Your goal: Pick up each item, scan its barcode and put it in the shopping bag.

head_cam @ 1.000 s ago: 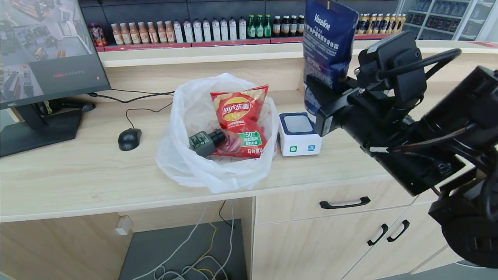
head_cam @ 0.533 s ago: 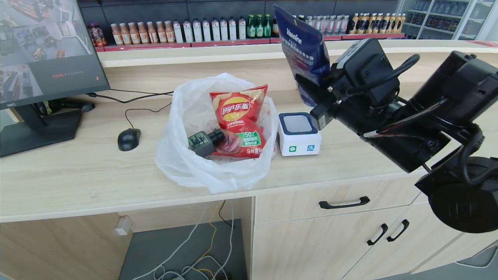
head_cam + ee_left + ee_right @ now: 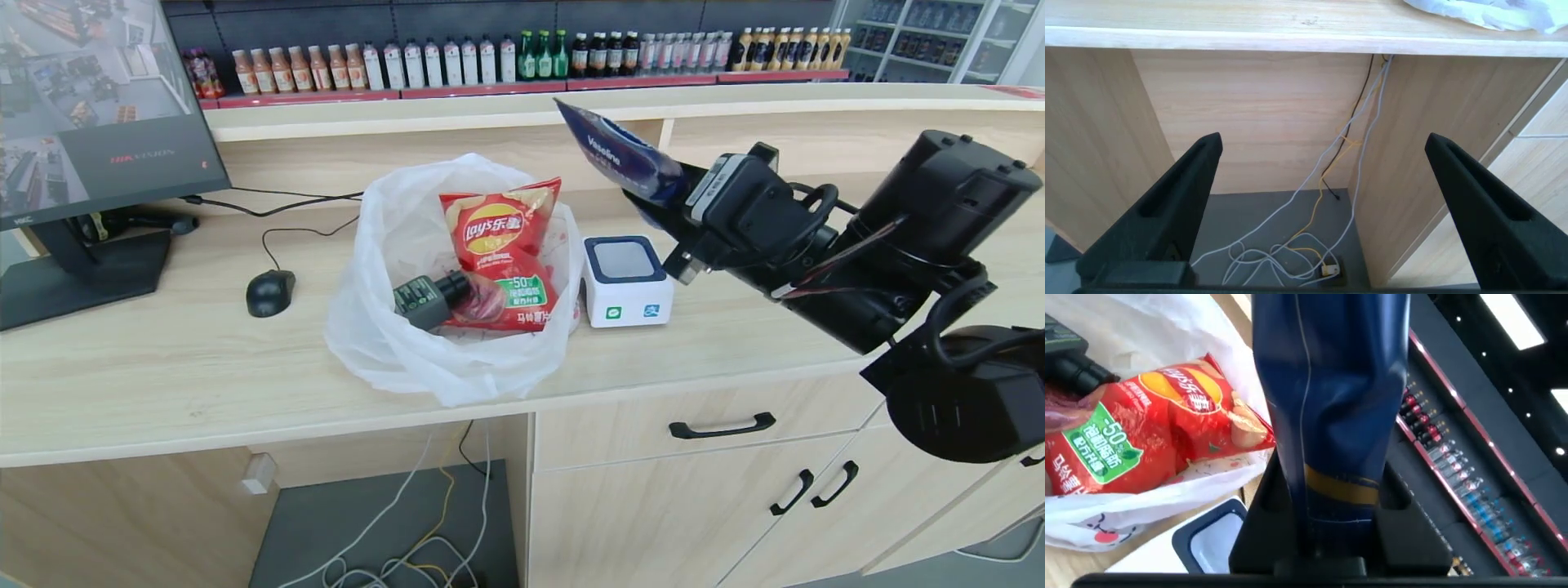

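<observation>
My right gripper (image 3: 663,189) is shut on a dark blue pouch (image 3: 618,155), held in the air just behind and above the white barcode scanner (image 3: 627,281), tilted with its top toward the bag. In the right wrist view the blue pouch (image 3: 1331,400) runs up between the fingers (image 3: 1270,514). The white shopping bag (image 3: 447,286) stands left of the scanner and holds a red chip bag (image 3: 504,253) and a dark bottle (image 3: 431,297). My left gripper (image 3: 1319,212) hangs open higher than the counter edge, facing the space under the counter.
A monitor (image 3: 98,106) and a black mouse (image 3: 270,292) sit on the counter's left part. Behind the counter a raised ledge (image 3: 490,114) backs onto shelves of bottles (image 3: 490,57). Drawers and cupboard doors (image 3: 718,482) are below; loose cables (image 3: 1315,237) lie on the floor under the counter.
The right arm has lowered and swung the blue pouch left, tipping it from upright to strongly slanted toward the bag. The bag and scanner have not moved.
</observation>
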### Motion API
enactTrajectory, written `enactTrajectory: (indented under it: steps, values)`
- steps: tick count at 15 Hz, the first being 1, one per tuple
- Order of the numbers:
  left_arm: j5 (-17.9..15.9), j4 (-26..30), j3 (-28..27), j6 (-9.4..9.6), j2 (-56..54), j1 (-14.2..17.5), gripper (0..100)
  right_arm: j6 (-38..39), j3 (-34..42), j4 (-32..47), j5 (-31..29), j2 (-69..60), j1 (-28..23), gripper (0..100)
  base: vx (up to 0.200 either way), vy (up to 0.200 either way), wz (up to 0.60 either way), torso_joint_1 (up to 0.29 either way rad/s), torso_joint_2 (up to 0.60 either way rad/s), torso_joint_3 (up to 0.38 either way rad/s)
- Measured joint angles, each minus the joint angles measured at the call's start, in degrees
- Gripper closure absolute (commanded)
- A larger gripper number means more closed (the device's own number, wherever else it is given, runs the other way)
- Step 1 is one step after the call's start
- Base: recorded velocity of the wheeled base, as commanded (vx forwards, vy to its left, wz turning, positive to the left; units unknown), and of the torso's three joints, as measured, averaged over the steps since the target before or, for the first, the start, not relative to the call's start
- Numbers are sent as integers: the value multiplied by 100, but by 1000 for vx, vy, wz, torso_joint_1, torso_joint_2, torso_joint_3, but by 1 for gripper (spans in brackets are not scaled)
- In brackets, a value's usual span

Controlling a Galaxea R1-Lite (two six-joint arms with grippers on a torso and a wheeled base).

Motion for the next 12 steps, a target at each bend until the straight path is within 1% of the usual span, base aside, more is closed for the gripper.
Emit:
enactTrajectory:
  steps: [3, 7, 10, 12]
  values:
    - [0, 0, 0, -2, 0, -2, 0, -172, -12, -20, 273, 229, -115, 100, 0, 0, 0, 0, 0, 0]
    - [-2, 0, 0, -2, 0, -2, 0, -208, -87, -41, 468, 516, -278, 100, 0, 0, 0, 0, 0, 0]
    - [0, 0, 0, -2, 0, -2, 0, -207, -349, -41, 662, 747, -306, 100, 0, 0, 0, 0, 0, 0]
    - [0, 0, 0, -2, 0, -5, 0, -196, -653, -6, 919, 931, -361, 100, 0, 0, 0, 0, 0, 0]
